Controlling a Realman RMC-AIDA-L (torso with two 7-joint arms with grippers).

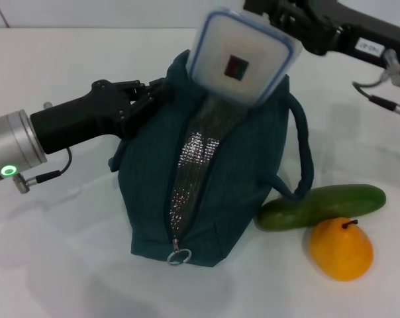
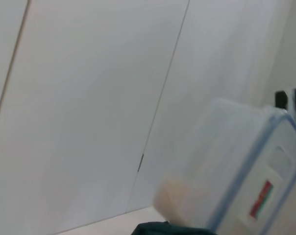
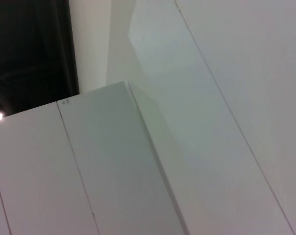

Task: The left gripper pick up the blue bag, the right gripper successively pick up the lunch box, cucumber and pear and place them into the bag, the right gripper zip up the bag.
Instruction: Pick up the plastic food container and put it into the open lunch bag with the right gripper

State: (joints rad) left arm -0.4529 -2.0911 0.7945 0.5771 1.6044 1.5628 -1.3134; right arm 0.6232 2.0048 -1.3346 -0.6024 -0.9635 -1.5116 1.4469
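Right gripper (image 1: 289,30) is gripping the lunch box (image 1: 243,56) over the unzipped blue bag (image 1: 206,192), left gripper (image 1: 152,93) pinching its rim — cucumber (image 1: 322,206), pear (image 1: 341,248), zipping remaining.

Both arms end in matte black grippers; the left arm (image 1: 14,149) has a silver cuff (green ring light, thin cable behind the jaws).

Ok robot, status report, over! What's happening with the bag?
Left gripper holding blue bag open. Right gripper tipping lunch box into its mouth. Cucumber, pear waiting beside. Nothing blocking.
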